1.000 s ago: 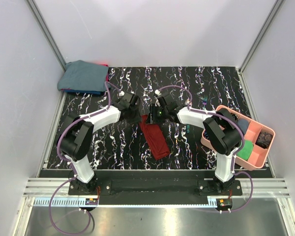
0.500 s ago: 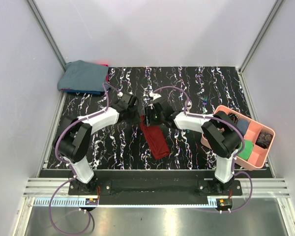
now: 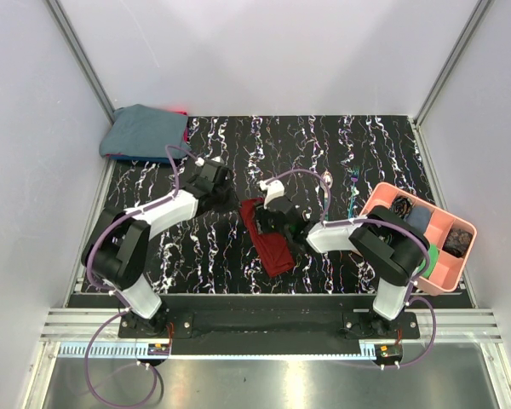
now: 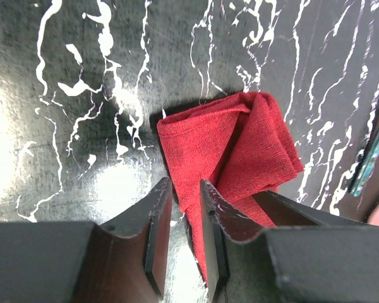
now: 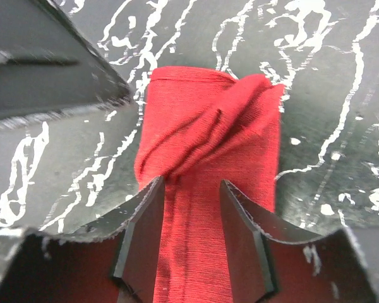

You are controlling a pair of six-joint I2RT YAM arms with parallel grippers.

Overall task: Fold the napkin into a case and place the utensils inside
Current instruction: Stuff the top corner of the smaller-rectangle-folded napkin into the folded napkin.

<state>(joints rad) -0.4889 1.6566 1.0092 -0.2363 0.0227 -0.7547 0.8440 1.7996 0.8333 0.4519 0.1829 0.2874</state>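
The dark red napkin lies as a narrow folded strip mid-table, its far end doubled over and bunched, as the left wrist view and right wrist view show. My right gripper is open and low over the strip, which lies under the gap between its jaws. My left gripper stands at the strip's far left corner, its jaws a little apart and holding nothing. The silver-bowled spoon and the teal-handled piece lie on the table to the right.
A pink compartment tray with several small items stands at the right edge. A blue-grey cloth bundle lies at the back left corner. Metal posts and white walls close in the table.
My right gripper has turned in place over the napkin. My left gripper has barely moved, and the napkin's bunched far end now shows.
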